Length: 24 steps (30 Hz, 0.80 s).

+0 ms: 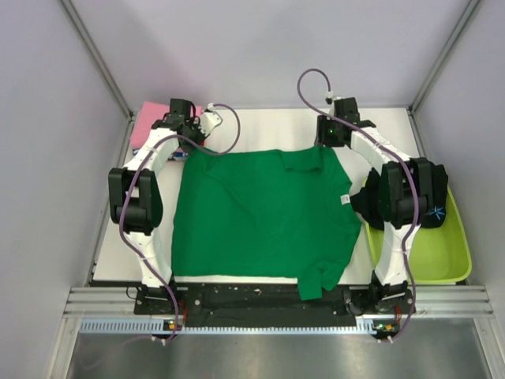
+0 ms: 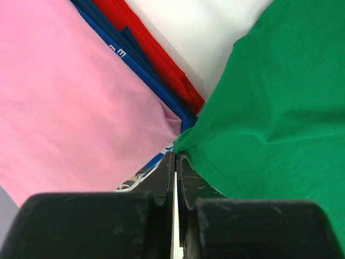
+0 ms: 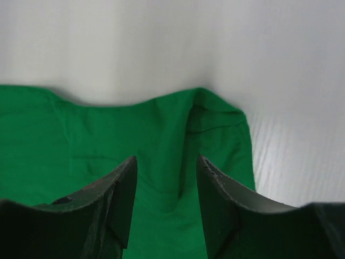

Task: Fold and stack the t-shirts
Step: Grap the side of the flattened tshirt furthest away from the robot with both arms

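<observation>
The black t-shirt (image 1: pixel 439 212) is mostly hidden. Only a dark patch with a small blue mark shows behind the right arm at the right of the top view, and it is hard to tell from the arm's own housing. It lies in the lime-green tub (image 1: pixel 442 257), itself partly covered by that arm.

The stack in the upper left of that view is half behind the left wrist. The left wrist view shows it better: the pink t-shirt (image 2: pixel 70 102) lies on top, and only the edges of the blue-white printed t-shirt (image 2: pixel 144 70) and the red t-shirt (image 2: pixel 159 51) show.

The green t-shirt (image 1: pixel 260 217) lies spread over the middle of the table (image 1: pixel 260 126). Its long axis runs left to right, with the neck label at the right edge and the hem at the left. One sleeve hangs over the near table edge at lower right.

The left gripper (image 2: pixel 176 156) is closed to a thin slit on the shirt's upper-left corner, right beside the stack, and the cloth puckers at its tips. The right gripper (image 3: pixel 166 162) is moderately spread, straddling a raised fold at the shirt's upper-right edge.
</observation>
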### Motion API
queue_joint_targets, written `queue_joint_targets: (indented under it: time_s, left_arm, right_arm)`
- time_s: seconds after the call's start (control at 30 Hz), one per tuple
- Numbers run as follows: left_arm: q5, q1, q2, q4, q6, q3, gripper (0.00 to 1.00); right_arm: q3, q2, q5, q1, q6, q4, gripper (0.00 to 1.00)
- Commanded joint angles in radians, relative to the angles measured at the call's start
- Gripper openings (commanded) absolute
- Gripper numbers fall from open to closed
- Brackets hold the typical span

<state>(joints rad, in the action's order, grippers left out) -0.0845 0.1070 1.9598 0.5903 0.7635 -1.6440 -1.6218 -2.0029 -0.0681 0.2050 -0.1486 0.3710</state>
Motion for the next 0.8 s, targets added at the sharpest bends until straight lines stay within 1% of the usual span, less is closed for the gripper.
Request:
queue_joint_targets:
  time_s: [0.0,0.13,0.33,0.4,0.43,0.47,0.5,0.63,0.77]
  left_arm:
    - [0.014,-0.001,-0.03,-0.032,0.014,-0.007,0.0]
    - [0.026,-0.001,-0.035,-0.035,0.011,-0.005,0.0]
    - [0.028,-0.001,-0.047,-0.033,0.011,-0.004,0.0]
    - [0.031,-0.001,-0.052,-0.032,0.011,-0.004,0.0]
    - [0.031,-0.001,-0.055,-0.032,0.013,-0.002,0.0]
    - [0.031,-0.001,-0.058,-0.032,0.013,0.0,0.0]
    - [0.031,-0.001,-0.062,-0.032,0.014,0.001,0.0]
    - [0.04,-0.001,-0.078,-0.033,0.034,0.012,0.0]
    - [0.049,-0.001,-0.108,-0.029,0.08,0.039,0.0]
  right_arm:
    - [0.033,-0.034,-0.073,0.013,-0.101,0.032,0.47]
    - [0.036,-0.071,-0.096,0.016,-0.101,0.031,0.45]
    - [0.06,-0.097,-0.093,0.017,-0.114,0.034,0.31]
    - [0.065,-0.106,-0.079,0.016,-0.118,0.043,0.24]
    - [0.069,-0.106,-0.067,0.016,-0.117,0.045,0.17]
    - [0.069,-0.105,-0.059,0.016,-0.118,0.048,0.06]
    - [0.069,-0.099,-0.053,0.016,-0.117,0.052,0.0]
    - [0.054,-0.034,-0.009,0.013,-0.097,0.098,0.0]
    - [0.085,0.151,0.028,-0.012,-0.054,0.178,0.0]
